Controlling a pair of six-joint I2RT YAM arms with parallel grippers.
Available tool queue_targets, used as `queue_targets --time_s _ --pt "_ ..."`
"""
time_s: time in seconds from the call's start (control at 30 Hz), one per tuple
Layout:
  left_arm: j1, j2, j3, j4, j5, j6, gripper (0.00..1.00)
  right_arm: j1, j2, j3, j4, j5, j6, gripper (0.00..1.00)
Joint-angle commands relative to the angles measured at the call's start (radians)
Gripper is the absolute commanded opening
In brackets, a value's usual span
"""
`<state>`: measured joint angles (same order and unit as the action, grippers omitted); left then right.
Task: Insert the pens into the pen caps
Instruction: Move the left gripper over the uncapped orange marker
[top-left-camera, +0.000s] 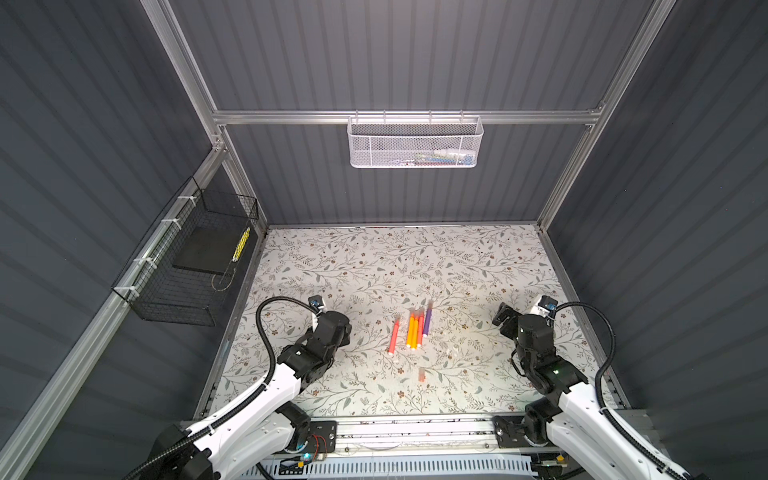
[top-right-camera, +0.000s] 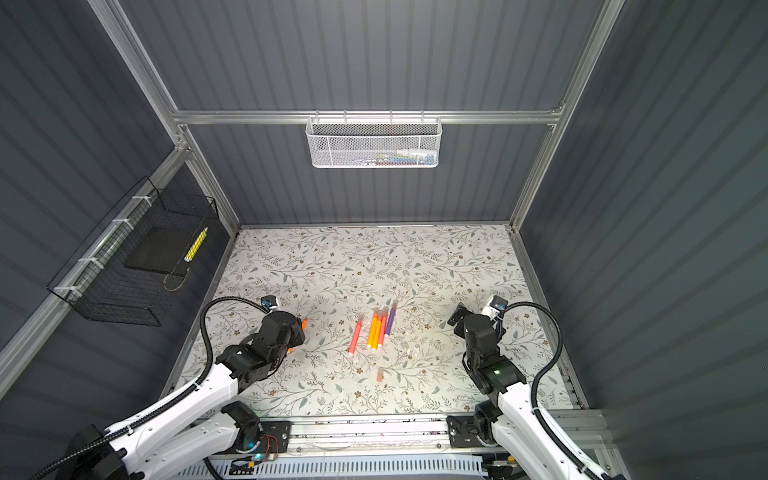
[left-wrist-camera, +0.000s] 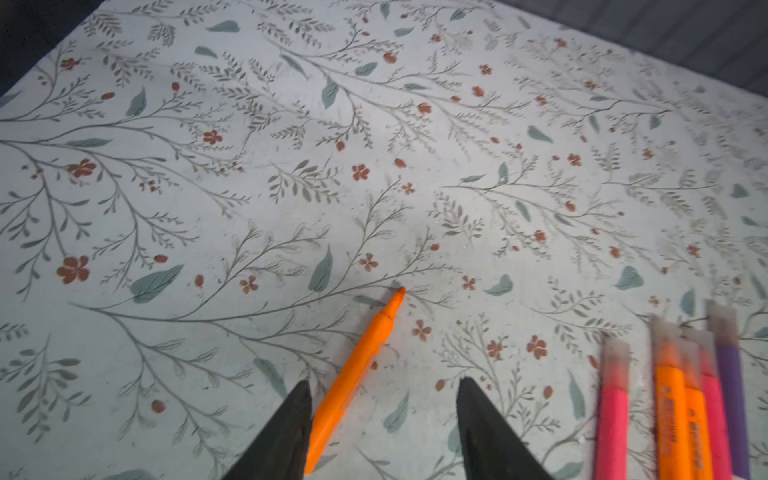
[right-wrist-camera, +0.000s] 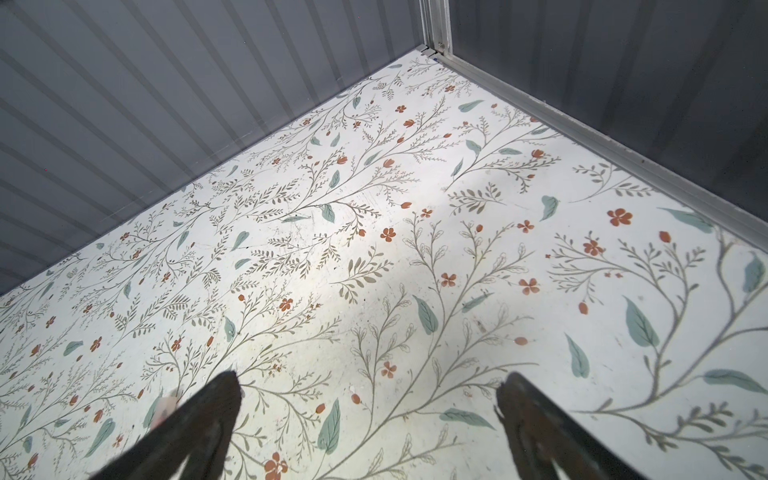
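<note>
An orange pen (left-wrist-camera: 357, 370) with its tapered tip bare lies slanted on the floral mat between the fingers of my left gripper (left-wrist-camera: 385, 382). It touches neither finger, and the jaws stand apart, open. In a top view its tip (top-right-camera: 304, 322) pokes out beside the left gripper (top-right-camera: 300, 330). Several more pens (top-left-camera: 415, 330), orange, pink-red and purple, lie side by side mid-table with translucent pen caps (left-wrist-camera: 665, 328) on their far ends. A loose tinted cap (top-left-camera: 422, 374) lies nearer the front. My right gripper (right-wrist-camera: 372, 376) hovers open and empty over bare mat at the right (top-left-camera: 500, 316).
A white mesh basket (top-left-camera: 415, 143) hangs on the rear rail. A black wire basket (top-left-camera: 195, 257) on the left wall holds a yellow patterned stick (top-left-camera: 241, 245). Grey ribbed walls close the table on three sides.
</note>
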<state>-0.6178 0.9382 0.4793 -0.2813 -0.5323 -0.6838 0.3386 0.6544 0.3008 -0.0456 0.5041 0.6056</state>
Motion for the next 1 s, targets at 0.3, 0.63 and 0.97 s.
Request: queue_targets --time_s 0.3,0.63,0.97 --pt "0.024 0.189 0.031 -0.015 0.052 -0.123 0.60 -0.004 -0.023 -0.017 0.008 -0.004 -0.014 0.99" --pt "0.032 0.313 0.068 -0.002 0.057 -0.137 0.64 -0.004 -0.027 -0.019 0.009 -0.007 -0.016 0.99" --pt "0.038 0.425 0.106 0.057 0.196 -0.081 0.59 -0.004 -0.026 -0.019 0.010 -0.008 -0.017 0.99"
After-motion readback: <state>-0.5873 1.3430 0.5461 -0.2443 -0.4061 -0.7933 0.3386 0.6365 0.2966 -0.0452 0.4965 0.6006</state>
